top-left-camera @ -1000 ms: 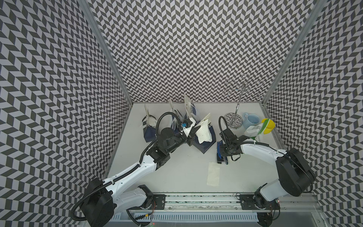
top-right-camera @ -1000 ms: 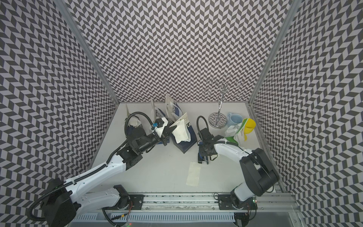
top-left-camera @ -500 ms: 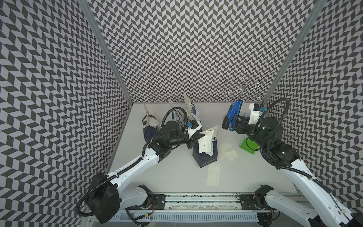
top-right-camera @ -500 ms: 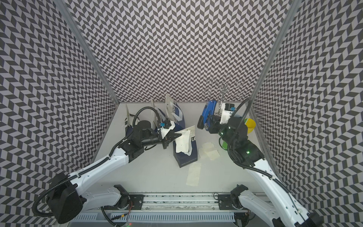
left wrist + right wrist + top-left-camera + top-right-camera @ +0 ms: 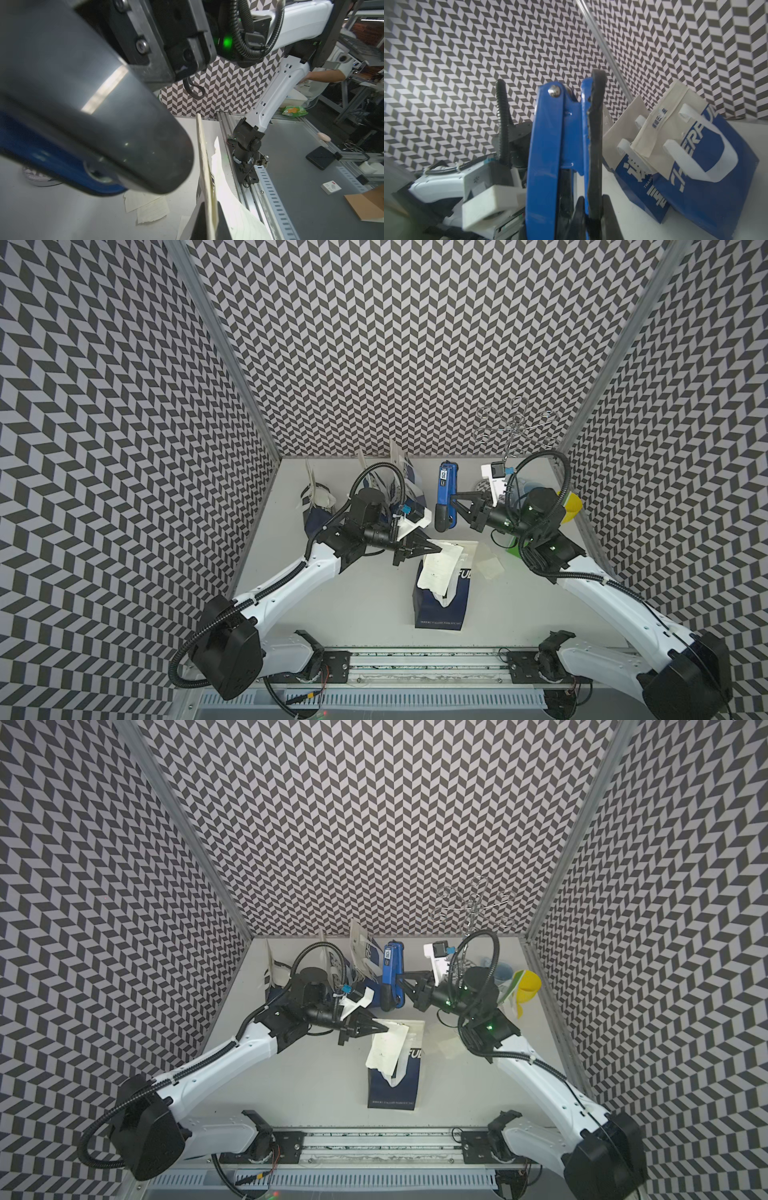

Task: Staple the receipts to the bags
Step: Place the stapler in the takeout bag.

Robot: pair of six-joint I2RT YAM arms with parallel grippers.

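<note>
The pale grey tabletop [image 5: 365, 614] carries most things. Near its middle a dark blue paper carrier bag [image 5: 440, 610] with white lettering hangs from the left gripper, its open top toward the back wall. At the back edge a cluster of standing dark blue paper bags [image 5: 409, 489] with white flat handles leans together (how many stand there cannot be counted from above).

A bright blue metal stapler [image 5: 444, 493] with a black base is held off the table, beside that cluster and beyond the hanging bag's top. The right gripper [image 5: 454, 508] is clamped tight on its black base, one finger on each side in the right wrist view.

A crumpled cream-white paper receipt [image 5: 436, 570] rests on the hanging bag's upper face. The left gripper [image 5: 438, 548] is pinched closed on the bag's top edge, where the receipt's corner meets it; its wrist view shows a cream edge sandwiched between the fingers [image 5: 222, 226].

Two loose cream paper slips [image 5: 486, 566] lie on the table just right of the bag.
</note>
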